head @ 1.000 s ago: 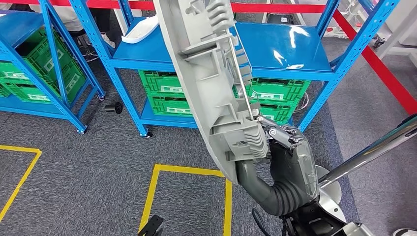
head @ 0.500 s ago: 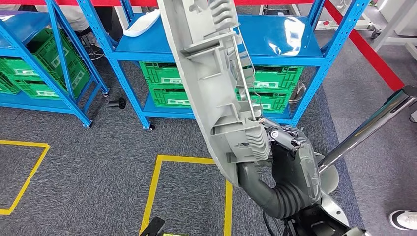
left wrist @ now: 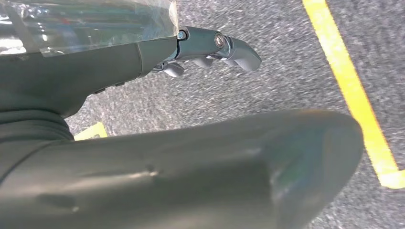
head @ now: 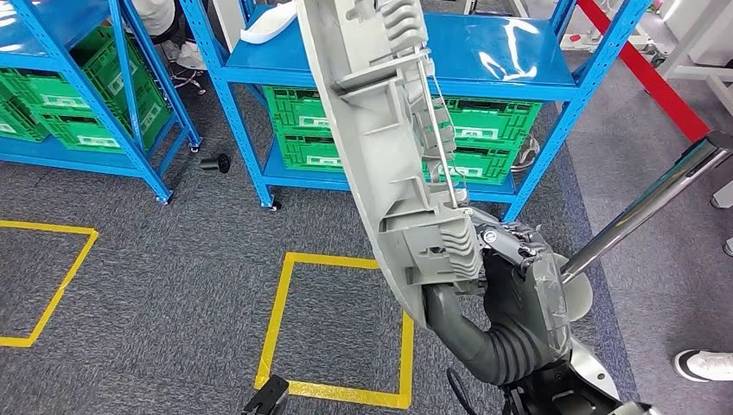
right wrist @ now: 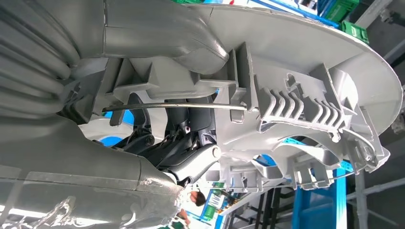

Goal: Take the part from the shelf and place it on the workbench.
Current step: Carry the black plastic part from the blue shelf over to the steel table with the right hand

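Blue shelving point(head: 510, 60) stands beyond your grey carpet point(head: 164, 285). Your right robot hand point(head: 519, 277) grips the long, ribbed grey plastic part point(head: 380, 130) upright, near; your left robot hand point(left wrist: 210, 47) hangs empty, fingers open and extended.

Green slotted plastic crates point(head: 304, 134) on lower level of blue metal rack, more green crates point(head: 60, 95) in left rack; yellow tape square point(head: 333, 324) on grey carpet floor point(head: 173, 259); small black cylinder point(head: 213, 162) on floor; red barrier tape point(head: 644, 73); person's white shoe point(head: 704, 365) at right edge
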Available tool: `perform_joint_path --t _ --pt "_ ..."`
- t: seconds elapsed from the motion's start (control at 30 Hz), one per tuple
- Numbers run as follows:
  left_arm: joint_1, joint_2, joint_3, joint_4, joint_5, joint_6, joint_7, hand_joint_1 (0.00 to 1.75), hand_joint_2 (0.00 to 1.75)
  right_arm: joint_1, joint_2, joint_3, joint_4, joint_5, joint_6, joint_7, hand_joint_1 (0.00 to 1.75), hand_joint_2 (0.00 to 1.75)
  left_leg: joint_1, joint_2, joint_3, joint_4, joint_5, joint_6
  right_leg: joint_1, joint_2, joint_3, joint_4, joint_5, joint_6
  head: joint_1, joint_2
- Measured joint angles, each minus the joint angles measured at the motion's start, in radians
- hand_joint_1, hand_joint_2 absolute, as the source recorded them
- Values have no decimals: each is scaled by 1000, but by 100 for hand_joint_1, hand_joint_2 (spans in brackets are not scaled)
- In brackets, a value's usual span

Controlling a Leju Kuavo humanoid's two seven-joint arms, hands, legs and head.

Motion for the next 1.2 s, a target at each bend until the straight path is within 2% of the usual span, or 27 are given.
perform_joint_path --t 0.07,0.1,0.13,0.2,0.23,0.27,0.33,0.37,0.4,0.43,0.5,0.53,0.6,0.63,0.7,0.73,0.77,0.83,0.87,0.9,0.93,0.97,1.0,1.03,1.1,1.13,1.2 --pt "-1 -1 0 0 0 0 0 0 175 -2 0 0 0 0 0 0 175 175 -3 -1 -23 9 16 -8 4 0 102 -148 -6 -12 0 0" --pt "-1 -1 0 0 0 0 0 0 175 -3 0 0 0 0 0 0 175 175 -3 -1 -30 10 25 -14 7 1 133 -200 -18 -17 -1 0" --pt "-1 -1 0 0 0 0 0 0 175 -4 0 0 0 0 0 0 175 175 -2 -1 -36 9 36 -20 10 1 144 -228 -25 -21 -2 0" --pt "0 -1 -2 0 0 -1 1 0 175 -4 0 -1 1 0 0 -1 175 175 3 -3 -47 7 47 -33 11 0 128 -238 -9 -31 -1 0" --pt "1 -1 -2 0 0 -2 2 0 175 -5 0 -1 1 0 1 -1 175 175 4 -4 -55 19 27 -39 9 -1 119 -240 3 -38 -2 0" --pt "2 -1 -3 0 0 -2 2 0 175 -5 0 -1 2 -1 1 -1 175 175 5 -5 -66 49 -11 -44 6 -3 109 -243 15 -44 -5 0" --pt "3 -1 -4 0 0 -4 2 0 175 -5 1 -1 3 -3 1 -2 175 175 8 -5 -89 163 -114 -53 5 -5 86 -239 35 -51 -11 0" --pt "2 -1 -4 0 0 -5 2 0 175 -5 1 0 3 -5 2 -2 175 175 10 -5 -96 225 -144 -57 5 -5 72 -236 44 -52 -13 0" --pt "2 -1 -4 1 0 -6 1 0 175 -5 1 0 4 -6 3 -2 175 175 10 -5 -93 270 -151 -59 6 -6 56 -231 54 -52 -14 0" --pt "2 -1 -4 1 0 -7 1 0 175 -5 1 0 5 -8 4 -2 175 175 10 -5 -79 285 -134 -59 6 -6 40 -226 63 -51 -14 0" --pt "0 -1 -4 1 0 -9 -1 0 175 -5 1 0 6 -10 5 -3 175 175 10 -5 -9 220 -80 -54 6 -5 7 -214 80 -47 -17 0" --pt "-2 -1 -4 2 0 -10 -1 0 175 -5 1 0 7 -10 5 -3 175 175 8 -5 45 149 -73 -50 7 -4 -8 -207 87 -44 -20 0" --pt "-7 -1 -4 2 0 -10 -3 0 175 -6 1 -1 8 -10 6 -4 175 175 5 -6 128 21 -96 -39 9 -4 -26 -199 104 -34 -22 0" --pt "-8 -1 -4 2 -1 -10 -3 0 175 -7 1 -1 8 -10 7 -4 175 175 2 -7 145 -11 -108 -33 9 -5 -32 -200 114 -28 -23 0" --pt "-7 -2 -4 2 -1 -11 -3 0 175 -8 1 0 8 -10 9 -5 175 175 0 -5 135 -25 -96 -20 6 -4 -39 -204 128 -17 -23 0" --pt "-7 -2 -4 2 -1 -12 -3 0 175 -9 1 0 9 -11 10 -6 175 175 2 -3 127 -28 -84 -12 5 -3 -45 -197 115 -11 -21 0" --pt "-7 -3 -4 3 -2 -12 -3 0 175 -9 1 -1 9 -11 11 -6 175 175 4 -1 117 -31 -71 -6 4 -1 -55 -173 83 -5 -18 0" --pt "-8 -3 -3 4 -2 -13 -3 0 175 -10 0 -1 10 -12 11 -7 175 175 4 0 90 -31 -47 2 0 0 -82 -68 -19 3 -8 0" --pt "-9 -3 -3 5 -3 -13 -3 0 175 -10 0 0 11 -12 12 -7 175 175 4 1 74 -28 -36 3 -2 0 -94 -3 -56 6 -5 0" --pt "-9 -3 -3 5 -3 -14 -3 0 175 -10 0 0 12 -13 12 -7 175 175 3 1 57 -25 -25 3 -2 0 -98 50 -69 8 -3 0" --pt "-9 -3 -3 6 -3 -14 -3 0 175 -10 0 0 13 -14 12 -7 175 175 3 1 39 -21 -14 1 -2 0 -91 75 -57 9 -2 0" --pt "-9 -4 -3 6 -3 -15 -4 0 175 -10 0 0 14 -15 12 -7 175 175 3 2 20 -15 -5 0 -2 0 -68 68 -29 8 -1 0" --pt "-9 -4 -3 6 -3 -17 -4 0 175 -11 0 0 15 -16 13 -7 175 175 3 1 3 -9 4 -3 -2 0 -30 30 0 5 0 0" --pt "-9 -4 -3 6 -3 -18 -4 0 175 -11 0 0 16 -17 13 -7 175 175 2 1 -12 -3 12 -6 -1 0 20 -35 11 1 0 0" --pt "-10 -5 -3 7 -4 -20 -4 0 175 -14 0 -1 16 -20 14 -8 175 175 0 0 -33 4 29 -15 2 2 110 -173 -9 -9 -1 0" --pt "-10 -5 -3 7 -4 -21 -4 0 175 -15 0 -1 16 -20 15 -8 175 175 1 0 -41 4 40 -21 5 2 132 -216 -22 -14 -2 0" --pt "-9 -6 -3 9 -3 -22 -5 0 175 -17 0 -1 18 -21 17 -9 175 175 4 -1 -54 0 59 -32 7 2 126 -236 -13 -26 -2 0"
